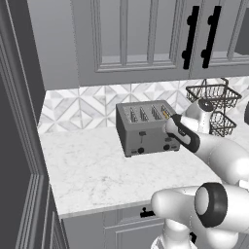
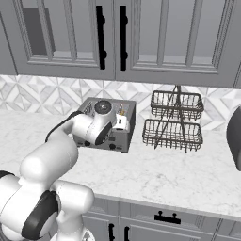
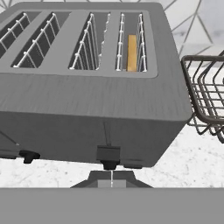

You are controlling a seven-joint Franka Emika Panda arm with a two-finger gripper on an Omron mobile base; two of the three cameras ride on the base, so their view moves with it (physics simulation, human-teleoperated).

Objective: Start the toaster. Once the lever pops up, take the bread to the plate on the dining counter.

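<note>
- The pincer hung just in front of the toaster, fingertips directly under a small black lever, which was already pressed down.
- Whether its fingers were spread or pressed together, I cannot tell.
- The bread sat low in the slot beyond the pincer, ready for toasting.
- A wire basket stood beside it on the tabletop.
</note>
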